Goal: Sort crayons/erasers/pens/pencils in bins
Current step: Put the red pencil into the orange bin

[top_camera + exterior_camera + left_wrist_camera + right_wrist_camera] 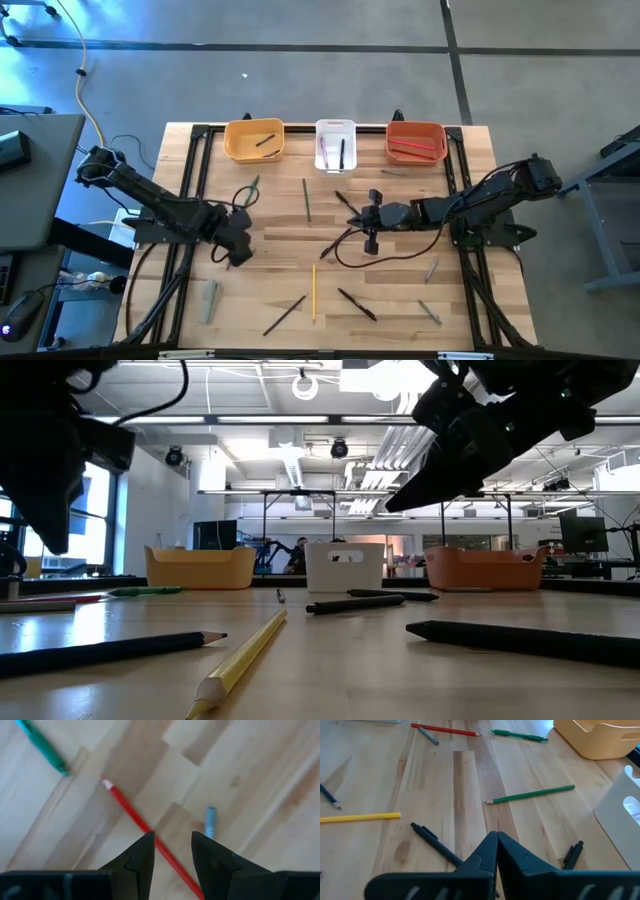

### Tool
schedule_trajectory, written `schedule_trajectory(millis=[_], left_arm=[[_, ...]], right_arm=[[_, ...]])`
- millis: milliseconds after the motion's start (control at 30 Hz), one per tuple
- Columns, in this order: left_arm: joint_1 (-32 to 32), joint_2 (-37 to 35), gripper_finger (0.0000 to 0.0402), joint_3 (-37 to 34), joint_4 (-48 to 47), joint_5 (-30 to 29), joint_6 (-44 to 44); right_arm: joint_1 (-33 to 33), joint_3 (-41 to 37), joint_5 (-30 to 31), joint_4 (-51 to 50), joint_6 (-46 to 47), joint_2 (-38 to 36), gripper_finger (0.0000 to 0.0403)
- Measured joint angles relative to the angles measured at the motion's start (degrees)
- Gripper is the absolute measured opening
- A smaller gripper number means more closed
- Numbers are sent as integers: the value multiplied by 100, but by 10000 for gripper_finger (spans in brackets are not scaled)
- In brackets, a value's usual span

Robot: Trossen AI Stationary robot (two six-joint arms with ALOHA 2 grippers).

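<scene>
Three bins stand along the far edge: yellow-orange (254, 140), white (336, 145) and red-orange (416, 142), each holding a few sticks. My left gripper (172, 837) hangs open over the left half of the table (238, 255), pointing steeply down. Below it a red pencil (127, 807) lies flat on the wood, running under the gap between the fingers. A green pen (45, 747) and a small grey stub (210, 817) lie near it. My right gripper (496, 836) is shut above the table's middle (352, 220), with a black pen (432, 840) lying under it.
Loose on the wood lie a yellow pencil (313, 290), black pens (357, 303) (285, 315), a green pencil (530, 795) and grey pieces (208, 300) (430, 312). A black cable (385, 258) loops under the right arm. A black frame (190, 160) edges the table.
</scene>
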Motion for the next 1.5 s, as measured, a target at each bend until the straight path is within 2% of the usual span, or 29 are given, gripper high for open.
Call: schedule_trajectory(millis=[367,800,1200,1500], left_arm=[[980,5,115,-683,835,467,487],[1317,-12,112,-1223,1208,542,623],[1318,-21,14,-1321,1299,446,1305],[1316,-45,4,-1173,1514,190,1790]], right_arm=[[311,0,278,42,0,2,0],[331,2,365,44,0,4,0],[331,2,365,44,1,4,0],[331,2,365,44,0,4,0]])
